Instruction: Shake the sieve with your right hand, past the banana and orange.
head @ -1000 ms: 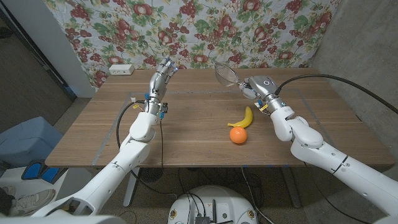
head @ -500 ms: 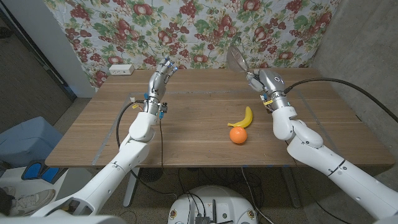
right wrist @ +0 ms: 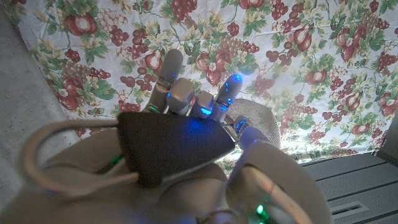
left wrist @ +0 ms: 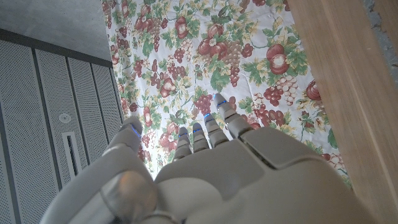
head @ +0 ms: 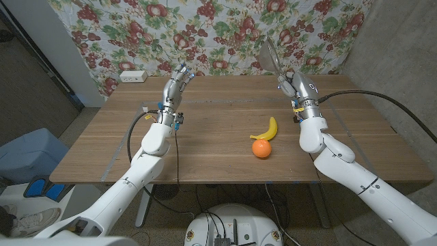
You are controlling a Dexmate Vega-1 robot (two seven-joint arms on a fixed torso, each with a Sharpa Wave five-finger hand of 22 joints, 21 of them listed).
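Your right hand (head: 292,83) grips the sieve (head: 270,53) by its handle, holding it raised on edge above the table's (head: 205,147) far side, beyond the banana (head: 268,129) and orange (head: 261,148). Your left hand (head: 179,78) hovers with fingers apart, holding nothing.

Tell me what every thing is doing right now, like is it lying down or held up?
sieve: held up in the air, tilted, in front of the flowery cloth.
right hand: holds the sieve's handle.
left hand: raised over the table, holds nothing, fingers apart.
banana: lying on the table, touching the orange.
orange: sitting on the table.
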